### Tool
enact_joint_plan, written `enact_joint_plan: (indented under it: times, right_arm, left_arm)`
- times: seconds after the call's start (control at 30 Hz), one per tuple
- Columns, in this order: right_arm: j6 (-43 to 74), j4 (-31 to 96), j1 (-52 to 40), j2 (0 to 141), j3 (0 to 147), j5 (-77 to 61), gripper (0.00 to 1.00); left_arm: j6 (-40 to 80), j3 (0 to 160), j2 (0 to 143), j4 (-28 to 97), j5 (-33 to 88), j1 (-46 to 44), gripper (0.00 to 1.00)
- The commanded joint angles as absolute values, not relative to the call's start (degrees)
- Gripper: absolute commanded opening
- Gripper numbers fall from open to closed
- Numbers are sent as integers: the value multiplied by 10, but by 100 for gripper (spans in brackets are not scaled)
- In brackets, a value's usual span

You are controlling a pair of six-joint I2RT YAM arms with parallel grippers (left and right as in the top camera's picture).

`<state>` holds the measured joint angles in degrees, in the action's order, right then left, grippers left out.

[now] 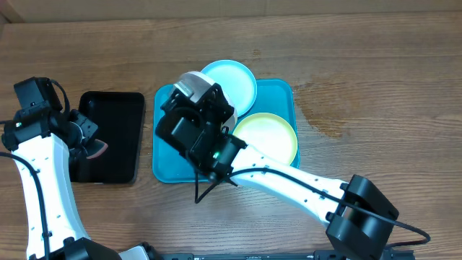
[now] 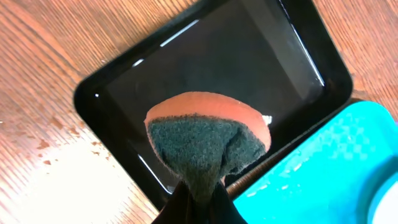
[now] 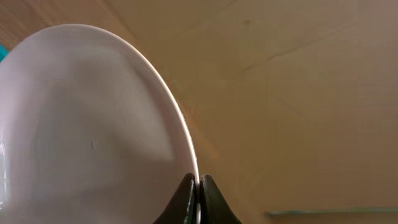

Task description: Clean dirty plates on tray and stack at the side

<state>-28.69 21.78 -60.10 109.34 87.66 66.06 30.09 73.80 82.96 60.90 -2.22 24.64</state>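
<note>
My right gripper is shut on the rim of the white plate and holds it tilted above the turquoise tray; overhead the plate peeks out behind the wrist. The pale blue plate lies at the tray's far edge. The yellow-green rimmed plate lies on the tray's right side. My left gripper is shut on an orange-backed dark green sponge, held over the black tray; overhead the sponge shows at that tray's left edge.
The small black tray lies left of the turquoise tray, almost touching it. A damp stain marks the wooden table right of the turquoise tray. The right arm stretches across the front of the table.
</note>
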Motion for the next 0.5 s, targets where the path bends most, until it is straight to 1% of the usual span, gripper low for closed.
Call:
enact_joint_plan:
  times: [0.0, 0.1, 0.27, 0.37, 0.47]
  right_arm:
    - [-367, 194, -614, 1069, 895, 749, 4]
    - [-372, 177, -615, 1069, 895, 773, 4]
    - [-363, 176, -615, 1069, 895, 772, 4]
    - [-287, 183, -611, 1069, 895, 768, 4]
    - [-151, 253, -597, 1069, 895, 711, 4]
  left_arm:
    - [298, 743, 829, 610, -4, 248, 4]
    - [298, 743, 829, 611, -4, 248, 4]
    - [298, 743, 829, 611, -4, 248, 4]
    - [298, 743, 829, 611, -4, 248, 4]
    - [298, 743, 829, 611, -4, 248, 4]
